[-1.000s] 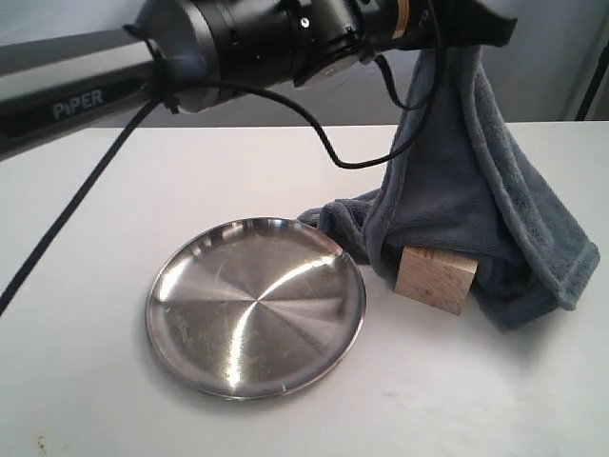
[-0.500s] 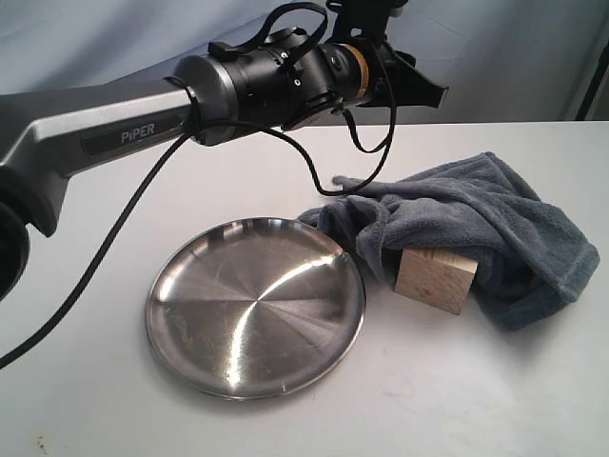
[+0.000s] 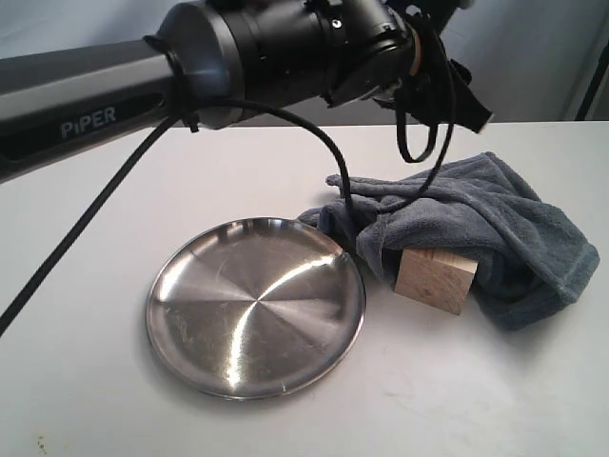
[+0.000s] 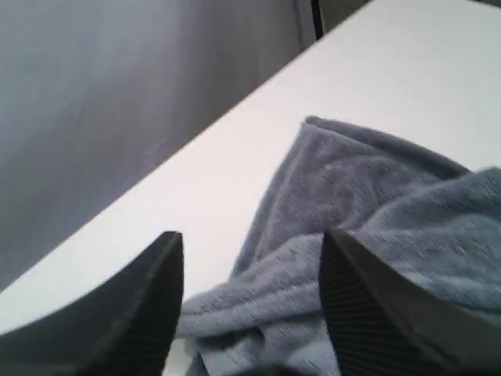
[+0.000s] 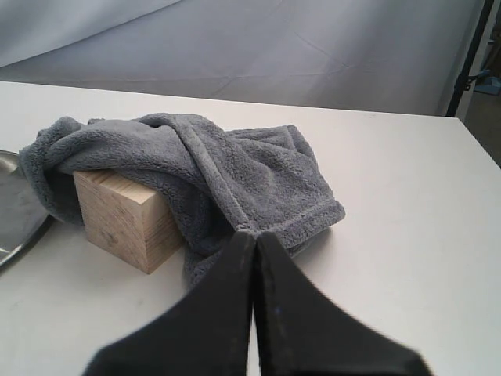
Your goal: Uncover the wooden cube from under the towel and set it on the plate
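L gripper (image 4: 250, 262) jaws parted, empty, above fluffy blue-grey fleece towel (image 3: 495, 214); R gripper (image 5: 254, 239) pinched closed. Top of pale wooden cube (image 3: 436, 279) draped: advise gripping hem, pulling clear.

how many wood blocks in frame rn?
1. The wooden cube sits just right of the plate in the exterior view, its top and back draped by the towel. The towel's bunched folds could hide another; cannot tell.

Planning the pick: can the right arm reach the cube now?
Probably, but not cleanly. Nothing stands between the right gripper and the cube; its near faces show, but the towel drapes its top and far side, and the jaws are shut.
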